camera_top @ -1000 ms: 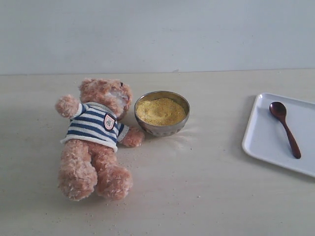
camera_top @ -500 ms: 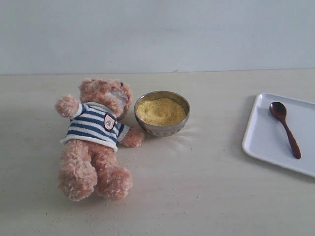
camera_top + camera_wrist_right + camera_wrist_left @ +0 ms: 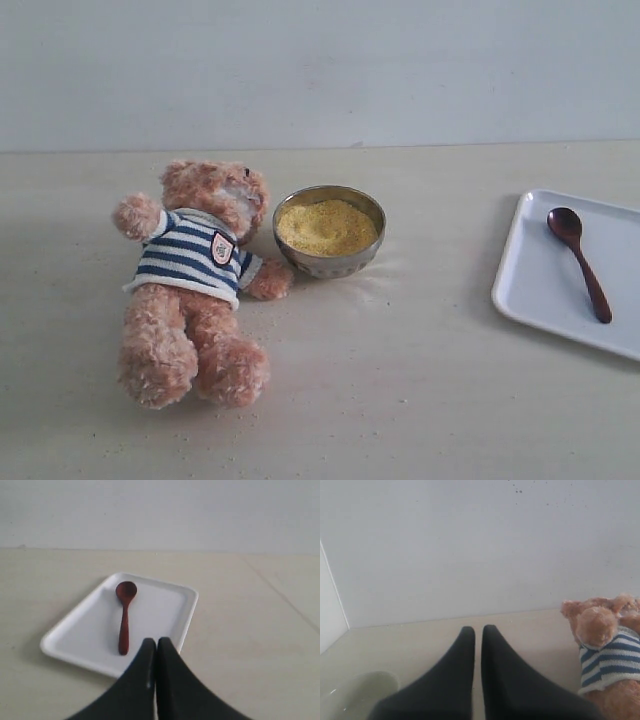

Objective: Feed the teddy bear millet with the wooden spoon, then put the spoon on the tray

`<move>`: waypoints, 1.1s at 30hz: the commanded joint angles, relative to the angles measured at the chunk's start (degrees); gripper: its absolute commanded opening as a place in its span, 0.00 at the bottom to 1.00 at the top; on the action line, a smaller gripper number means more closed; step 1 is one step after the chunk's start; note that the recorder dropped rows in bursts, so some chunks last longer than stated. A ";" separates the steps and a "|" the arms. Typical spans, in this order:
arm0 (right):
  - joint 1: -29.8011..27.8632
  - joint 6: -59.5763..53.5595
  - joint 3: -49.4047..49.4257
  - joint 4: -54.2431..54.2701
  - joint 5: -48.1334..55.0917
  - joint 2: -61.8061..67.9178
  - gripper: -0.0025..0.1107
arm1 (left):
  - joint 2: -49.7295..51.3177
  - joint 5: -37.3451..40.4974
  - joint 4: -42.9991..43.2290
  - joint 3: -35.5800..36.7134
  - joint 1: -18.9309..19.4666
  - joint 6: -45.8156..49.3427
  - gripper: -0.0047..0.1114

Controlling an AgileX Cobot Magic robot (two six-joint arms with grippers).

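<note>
The wooden spoon (image 3: 579, 262) lies on the tray (image 3: 530, 290), well apart from the teddy bear (image 3: 195, 280) and millet (image 3: 326, 226), and the left hand (image 3: 478, 629) and right hand (image 3: 156, 642) are both closed tight (holding nothing), so reaching without opening could just push the thin spoon away.

The left gripper (image 3: 478, 629) is showing as two smooth, matte black fingers (image 3: 451, 680), each flaring broad at its base and narrowing in a curve to a rounded tip. The right gripper (image 3: 156, 641) is wearing the same plain black finish, its fingers (image 3: 177, 685) tapering alike, with a tiny pale speck (image 3: 148, 684) sitting on one inner edge.
</note>
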 commanded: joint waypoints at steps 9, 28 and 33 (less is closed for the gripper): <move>-0.18 3.60 0.71 7.78 2.06 -0.48 0.02 | -0.40 0.08 -0.13 0.16 -0.12 0.27 0.08; -0.18 3.60 0.71 14.02 1.72 -0.48 0.02 | -5.48 25.34 49.95 0.16 3.49 -49.60 0.08; -0.18 3.60 0.71 14.25 1.72 -0.48 0.02 | -5.48 23.82 50.39 0.16 3.93 -56.84 0.08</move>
